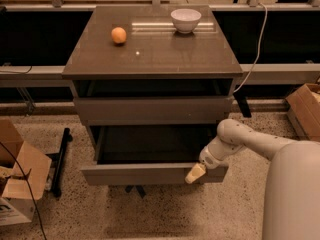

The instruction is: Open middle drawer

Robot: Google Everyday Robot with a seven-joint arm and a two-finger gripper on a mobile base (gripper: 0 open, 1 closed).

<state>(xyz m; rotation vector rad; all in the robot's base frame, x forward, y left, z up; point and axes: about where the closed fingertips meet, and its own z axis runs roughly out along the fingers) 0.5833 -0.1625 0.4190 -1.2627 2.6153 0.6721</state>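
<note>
- The middle drawer [145, 174] stands open, its flat front panel forward of the cabinet and its shallow dark interior showing behind it.
- My gripper [196, 173] sits against the right part of that front panel, at its top edge. I cannot tell whether it is open or closed, or whether it grips anything.
- The pale arm [240, 139] reaches in from the lower right.
- Above, the top drawer front [150, 110] sits further back.
- On the cabinet top [155, 54] are an orange [118, 35] at the left and a white bowl [185, 20] at the back.
- Cardboard boxes lie on the floor at the left [20, 174] and the right [306, 106].
</note>
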